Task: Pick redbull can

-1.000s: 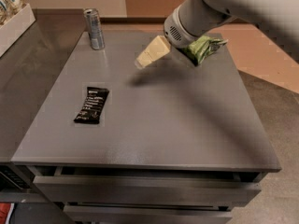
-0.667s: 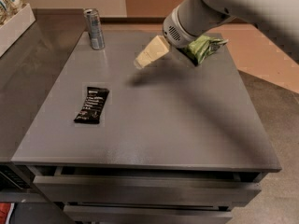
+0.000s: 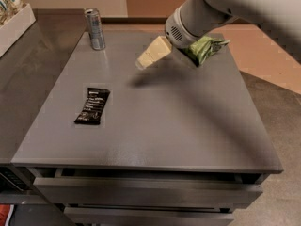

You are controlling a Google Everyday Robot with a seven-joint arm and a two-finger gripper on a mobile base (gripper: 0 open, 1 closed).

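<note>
The redbull can point(image 3: 95, 28), slim and silver-grey with bluish panels, stands upright at the far left corner of the grey table point(image 3: 155, 112). My gripper point(image 3: 151, 54) hangs above the far middle of the table, to the right of the can and well apart from it. Its cream-coloured fingers point down and left toward the can. Nothing shows in it.
A flat black snack bar point(image 3: 92, 106) lies on the left part of the table. A crinkled green chip bag point(image 3: 206, 47) lies at the far right, partly behind my arm. A white tray point(image 3: 13, 18) with packets stands on the counter at the far left.
</note>
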